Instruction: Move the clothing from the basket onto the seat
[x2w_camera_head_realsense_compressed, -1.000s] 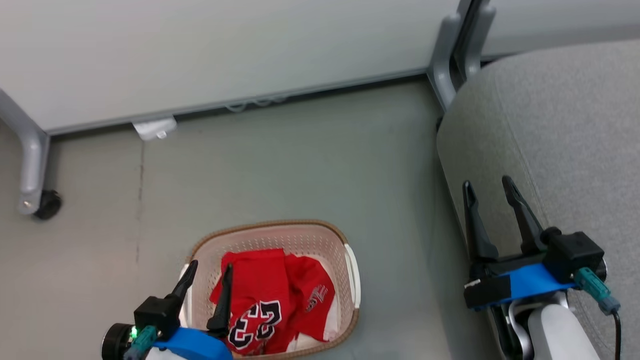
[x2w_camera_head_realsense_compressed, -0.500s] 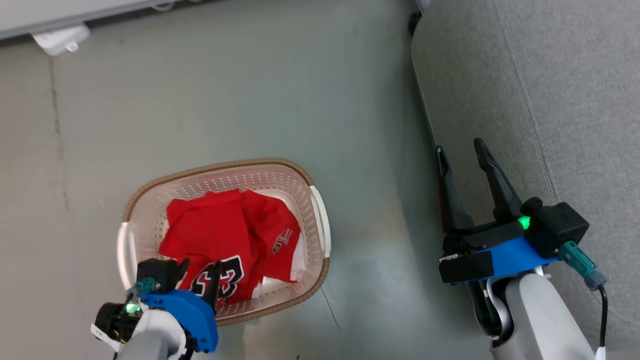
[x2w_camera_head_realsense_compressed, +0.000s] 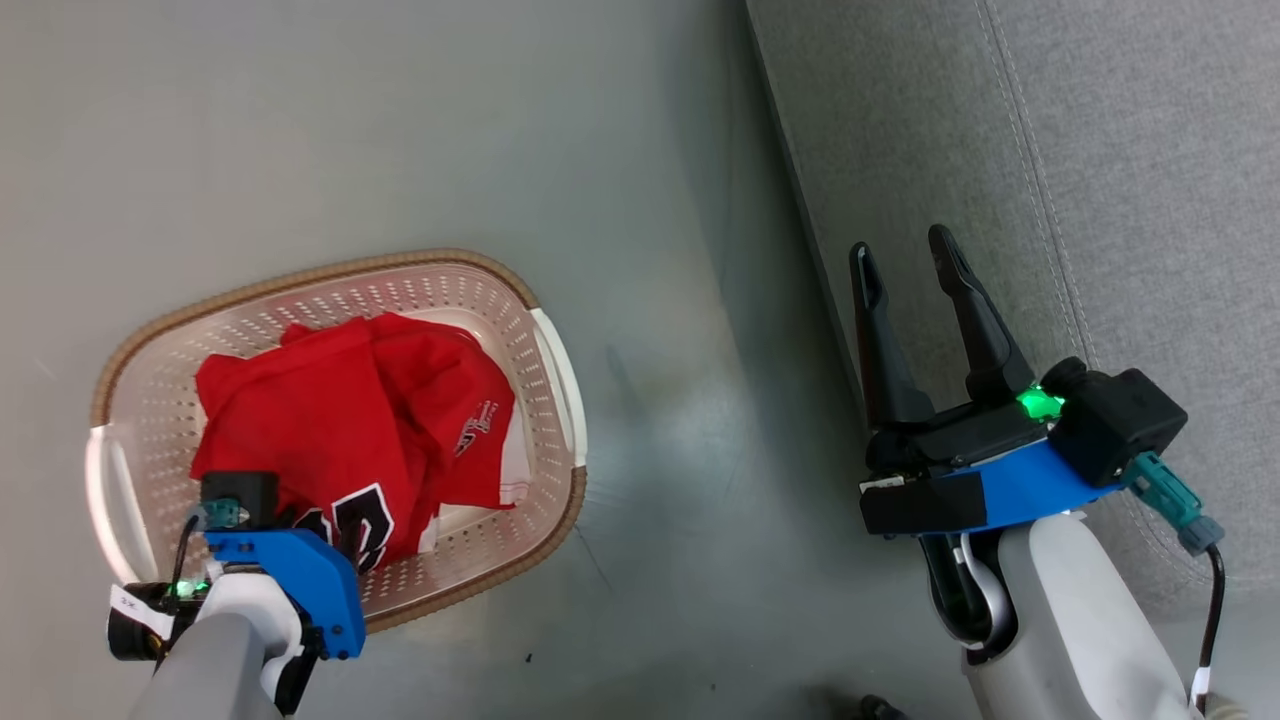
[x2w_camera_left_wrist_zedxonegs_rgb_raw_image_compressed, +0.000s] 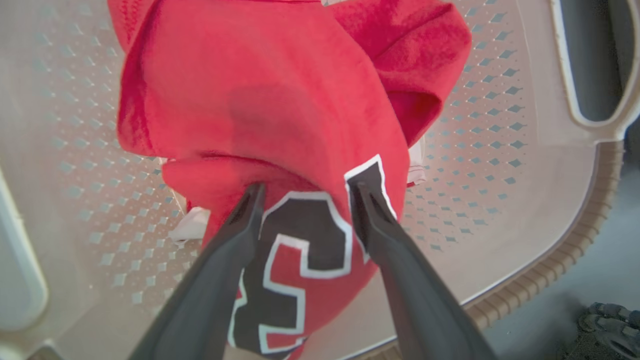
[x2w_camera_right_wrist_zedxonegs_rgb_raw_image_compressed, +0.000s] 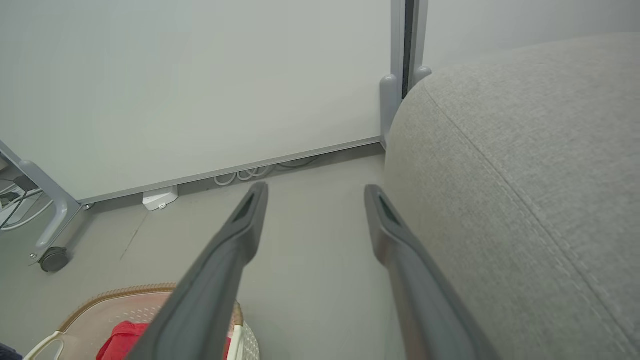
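The cream basket stands on the floor at the left, with both red garments in it. The numbered garment lies on top at the near side. The one with small lettering is bunched towards the right wall. My left gripper points down into the basket and is open, its fingertips either side of the black-and-white numeral and on the fabric. My right gripper hangs open and empty beside the front edge of the grey seat.
Grey floor separates the basket from the seat. In the right wrist view a white wall panel stands behind, with a grey leg on a caster, a small white box and cables along its base.
The head camera has tilted down, shifting the whole picture. My left gripper has dropped into the basket onto the numbered garment. The right gripper stays open.
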